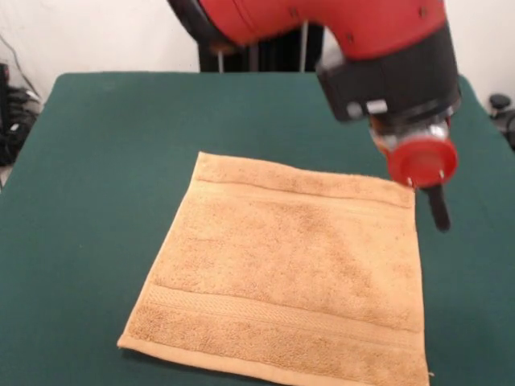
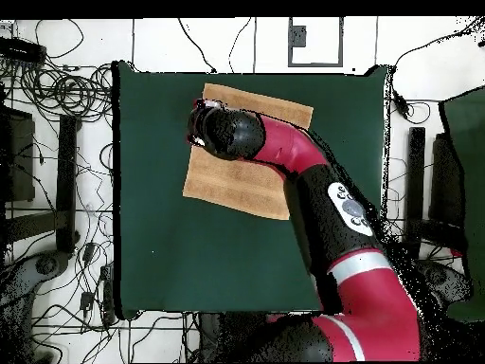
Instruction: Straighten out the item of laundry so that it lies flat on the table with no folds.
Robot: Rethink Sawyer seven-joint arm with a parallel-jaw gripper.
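Note:
The tan-orange terry towel (image 1: pixel 282 273) lies spread out flat on the dark green table (image 1: pixel 105 161), with woven bands near its far and near edges. No folds show in the front view. My gripper (image 1: pixel 437 207) hangs from the red and black arm well above the towel's right edge, holding nothing that I can see. In the overhead view the towel (image 2: pixel 227 185) lies on the upper middle of the table (image 2: pixel 152 237). The arm's wrist (image 2: pixel 223 133) covers part of it and hides the gripper.
The arm (image 2: pixel 327 204) reaches across the table from the base at the bottom of the overhead view. Cables and black equipment (image 2: pixel 57 142) lie on the floor beside the table. Dark gear (image 1: pixel 12 112) shows at the front view's left edge.

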